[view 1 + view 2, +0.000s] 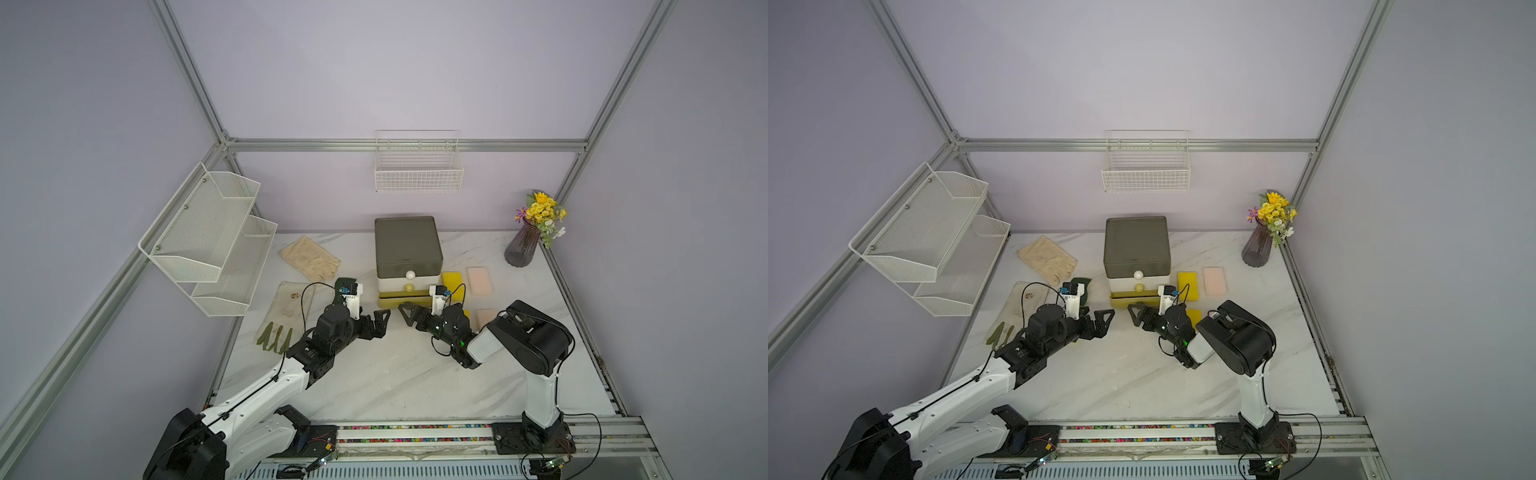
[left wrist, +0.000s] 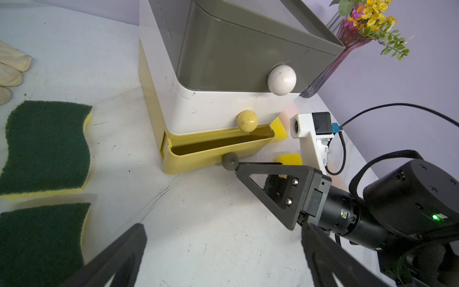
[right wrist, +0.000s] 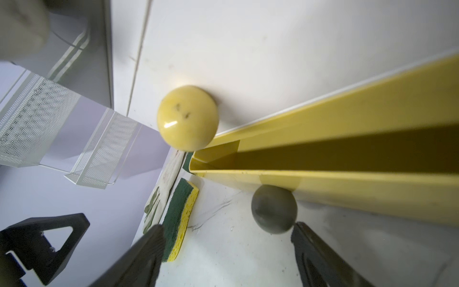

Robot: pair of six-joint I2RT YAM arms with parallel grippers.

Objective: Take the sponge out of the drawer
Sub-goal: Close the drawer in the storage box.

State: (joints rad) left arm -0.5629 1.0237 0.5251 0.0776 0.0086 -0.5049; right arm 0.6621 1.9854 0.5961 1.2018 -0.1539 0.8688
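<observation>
Right fingers [image 3: 141, 256] stand apart and grip nothing. Between them, close by one tip, sits the grey knob [image 3: 273, 208] of the yellow drawer [image 3: 347, 198]; whether tip and knob touch we cannot tell. Both fingers are cut off by the edge of the right wrist view. Left fingers [image 2: 119, 253] are spread wide and empty over the table [image 1: 395, 374], just in front of the cabinet [image 1: 407, 245]. Their bases too run out of the left wrist view.

The drawer is the lowest of three and stands a little way out. We see only a narrow strip of its inside, dark with shadow; the rest lies hidden under the white drawer [image 2: 211, 109] above. We cannot make out the sponge in the strip that shows, so we cannot say where it lies.

Other sponges lie on the table outside. Two green sponges [image 2: 47, 146] sit left of the cabinet, the nearer one cut off in the left wrist view. In both top views the left arm covers most of them. Yellow sponges [image 1: 453, 282] lie right of the cabinet, one half hidden behind the right arm.
</observation>
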